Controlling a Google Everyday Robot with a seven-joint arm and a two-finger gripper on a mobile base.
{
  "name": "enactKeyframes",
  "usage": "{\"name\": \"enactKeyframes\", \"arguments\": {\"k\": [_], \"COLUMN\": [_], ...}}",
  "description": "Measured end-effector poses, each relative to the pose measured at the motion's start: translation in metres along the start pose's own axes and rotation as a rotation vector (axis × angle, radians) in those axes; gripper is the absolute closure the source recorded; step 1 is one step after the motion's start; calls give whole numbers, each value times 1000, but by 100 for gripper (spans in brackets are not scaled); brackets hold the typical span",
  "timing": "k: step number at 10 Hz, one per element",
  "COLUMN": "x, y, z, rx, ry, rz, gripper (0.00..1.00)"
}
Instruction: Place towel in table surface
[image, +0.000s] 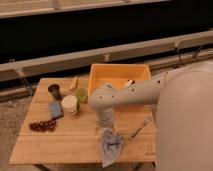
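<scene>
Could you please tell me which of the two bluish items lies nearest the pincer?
The crumpled towel at the table front edge; the pincer hangs close over it, while the small blue packet lies well off to the left.
</scene>
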Motion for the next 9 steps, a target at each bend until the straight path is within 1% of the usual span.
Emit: {"name": "enactKeyframes", "arguments": {"k": [1,3,6,8,9], "x": [0,1,2,3,5], "y": [-4,-8,-19,-19,-20], "z": [7,16,28,36,41], "rx": [8,17,42,64,79], "ry": [7,15,30,44,58], "rz": [7,12,29,18,10], "gripper": [35,35,35,35,40]}}
